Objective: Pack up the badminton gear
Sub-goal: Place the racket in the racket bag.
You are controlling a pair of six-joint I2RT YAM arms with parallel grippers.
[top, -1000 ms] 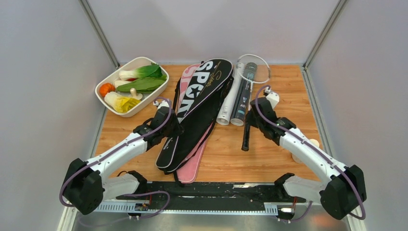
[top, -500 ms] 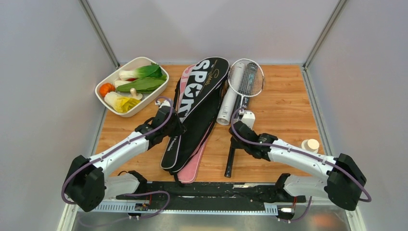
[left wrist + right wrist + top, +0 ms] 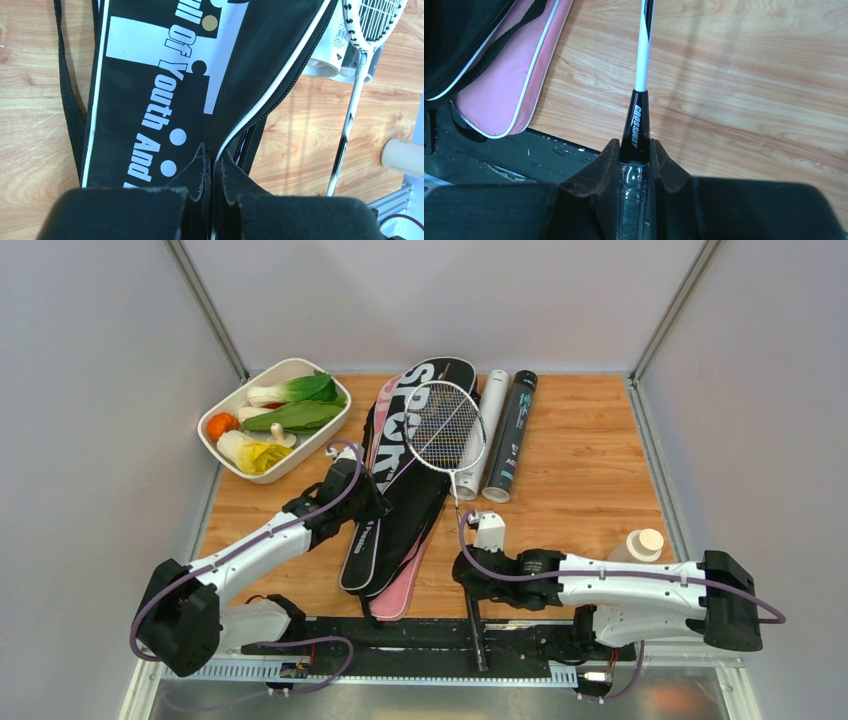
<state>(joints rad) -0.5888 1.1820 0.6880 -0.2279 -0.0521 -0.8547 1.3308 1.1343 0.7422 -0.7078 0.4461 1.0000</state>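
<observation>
Right gripper (image 3: 634,150): closed on the racket's black handle, just under the cone where the white shaft begins.
Racket (image 3: 445,427): the strung head hangs over or rests on the upper part of the black cover, which of the two cannot be told. The shaft runs back toward the arms, and the butt end reaches past the table's near edge over the base rail.
Left gripper (image 3: 210,161): pinched shut on the black cover's edge, right at the white piping beside the zip.
Black cover (image 3: 415,465): lies lengthwise mid-table on top of the pink cover (image 3: 400,588), whose tail shows beneath it.
Step in hand: likely getting the racket into the black cover while the left arm holds the edge.
Next move: it probably calls for the flap to be lifted so a mouth shows, then the head steered in. No clear opening is visible yet.
Around: white tube (image 3: 495,390) and black tube (image 3: 510,435) lie side by side just right of the racket head; no shuttlecocks are visible.
In the way: the dish of vegetables (image 3: 212,448) and small bottle (image 3: 640,543) stand well apart; the long overhanging handle could catch the rail.
</observation>
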